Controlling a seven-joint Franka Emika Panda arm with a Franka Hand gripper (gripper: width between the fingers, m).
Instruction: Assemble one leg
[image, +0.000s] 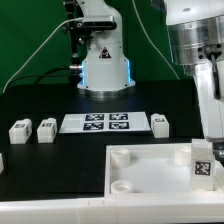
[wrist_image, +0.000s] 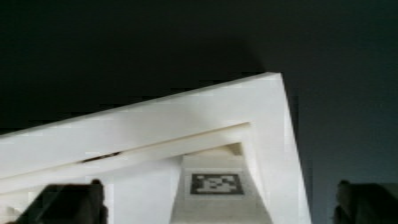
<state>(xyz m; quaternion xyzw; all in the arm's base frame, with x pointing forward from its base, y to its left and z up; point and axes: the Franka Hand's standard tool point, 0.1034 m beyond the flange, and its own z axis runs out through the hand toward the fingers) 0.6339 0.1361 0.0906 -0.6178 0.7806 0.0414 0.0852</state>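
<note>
One leg (image: 201, 161), a small white peg with a square tag, stands upright in the corner of the large white panel (image: 150, 172) at the exterior view's right. My gripper (image: 209, 136) hangs right over it. In the wrist view the leg (wrist_image: 217, 184) sits between my two dark fingertips (wrist_image: 71, 205), with a wide gap on each side. The gripper (wrist_image: 221, 208) is open and touches nothing. Three more legs lie on the black table: two (image: 20, 130) (image: 46, 129) at the left, one (image: 158, 122) beside the marker board.
The marker board (image: 95, 122) lies flat at the table's middle. The robot base (image: 105, 65) stands behind it. The panel has round sockets (image: 120, 156) (image: 122, 186) on its left side. A white piece (image: 2, 160) is cut off at the left edge.
</note>
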